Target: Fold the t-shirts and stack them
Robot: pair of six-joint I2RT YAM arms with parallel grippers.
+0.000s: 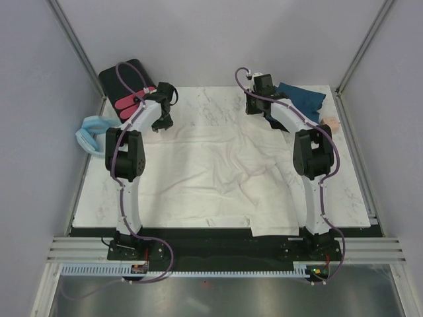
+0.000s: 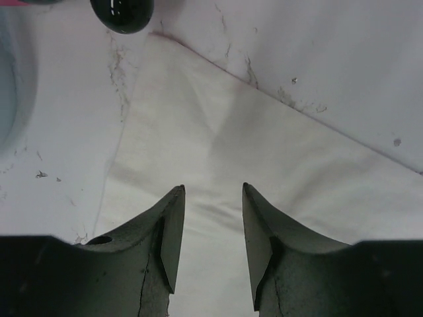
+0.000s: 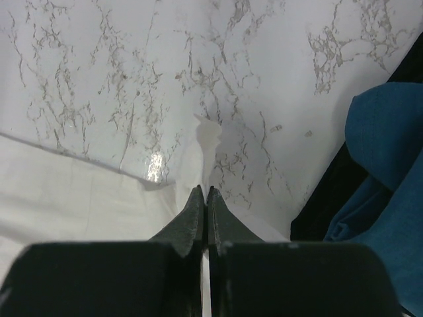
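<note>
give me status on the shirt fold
Left gripper open over cream-white t-shirt, far-left corner. Right gripper shut, pinching its far-right corner. Teal-blue t-shirt bunched far right, apart.

**Operator:** Which items are obstructed in the overhead view?

**Technician:** The right arm (image 1: 310,155) covers part of the dark teal-blue t-shirt (image 1: 304,99). The left arm (image 1: 125,155) covers part of the black box (image 1: 119,74) and the pale blue ring (image 1: 89,131). A peach item (image 1: 330,123) near the counter (image 1: 344,191) edge is too small to identify.

**Operator:** And the wrist views?

**Technician:** Whether cloth sits between the closed right tool (image 3: 206,190) fingers cannot be determined. A dark round object (image 2: 122,13) is cut off by the top edge.
</note>
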